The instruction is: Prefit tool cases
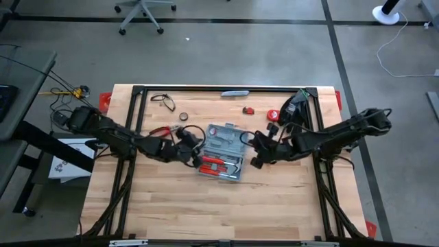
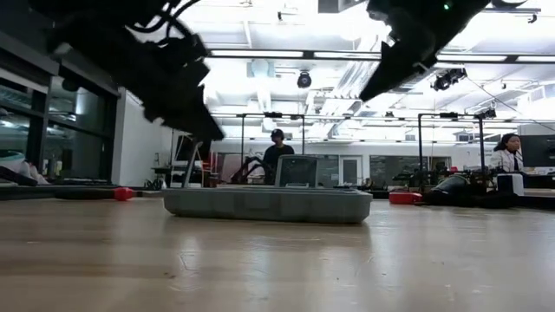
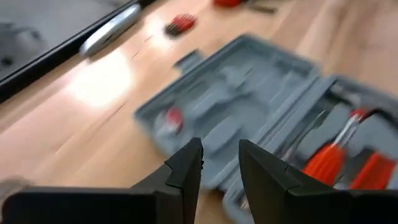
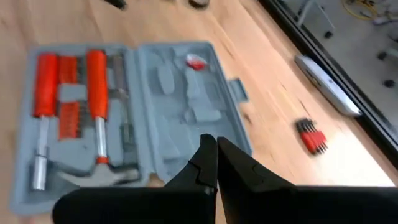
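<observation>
Lying open at mid-table, the tool case (image 1: 223, 151) shows us its moulded slots for fitting; our left gripper (image 3: 221, 165) hovers part-open and empty, our right gripper (image 4: 216, 155) pinched closed.

tool case (image 3: 249, 118) blurred in left wrist view, far edge cut off

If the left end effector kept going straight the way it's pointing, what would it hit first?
Most likely the open tool case: the left end effector, fingers apart, points at its near edge, ahead of the red-handled tools. Its height above the case is unclear.
</observation>
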Controlling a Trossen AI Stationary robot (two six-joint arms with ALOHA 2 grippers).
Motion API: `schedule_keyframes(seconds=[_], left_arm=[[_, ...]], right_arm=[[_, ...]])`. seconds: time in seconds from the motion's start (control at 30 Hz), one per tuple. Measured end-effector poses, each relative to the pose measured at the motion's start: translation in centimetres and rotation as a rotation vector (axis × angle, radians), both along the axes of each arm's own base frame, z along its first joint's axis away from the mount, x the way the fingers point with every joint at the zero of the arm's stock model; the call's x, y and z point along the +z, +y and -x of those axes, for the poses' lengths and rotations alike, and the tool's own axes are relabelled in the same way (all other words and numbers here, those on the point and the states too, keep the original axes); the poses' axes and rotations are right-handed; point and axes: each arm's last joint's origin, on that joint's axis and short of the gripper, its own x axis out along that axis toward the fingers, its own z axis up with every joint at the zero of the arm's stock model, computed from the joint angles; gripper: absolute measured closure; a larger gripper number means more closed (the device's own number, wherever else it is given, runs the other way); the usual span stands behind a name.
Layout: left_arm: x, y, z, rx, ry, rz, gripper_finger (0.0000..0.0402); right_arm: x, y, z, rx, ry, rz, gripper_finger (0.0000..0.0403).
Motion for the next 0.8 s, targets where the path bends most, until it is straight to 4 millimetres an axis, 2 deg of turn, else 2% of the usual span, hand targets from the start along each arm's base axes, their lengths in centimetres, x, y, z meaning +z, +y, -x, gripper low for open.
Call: schedule_keyframes(seconds=[0.17, 0.33, 0.6, 0.8], left_arm=[[-1.4, -0.7, 1.5, 0.055, 0.113, 0.043, 0.0303], [-2.7, -1.2, 2.1, 0.096, 0.168, 0.064, 0.0303], [-5.4, -1.2, 0.6, 0.11, 0.162, 0.171, 0.0303], [-7.2, -1.5, -1.3, 0.038, 0.091, 0.227, 0.0303]], right_arm=[[-0.4, -0.7, 0.2, -0.057, 0.033, 0.005, 0.0403], [-2.3, -2.0, 0.8, -0.129, 0.046, -0.008, 0.0403], [-6.6, -4.3, 1.4, -0.121, -0.08, -0.154, 0.0403], [-6.9, -6.4, 1.3, -0.137, -0.129, -0.151, 0.0403]])
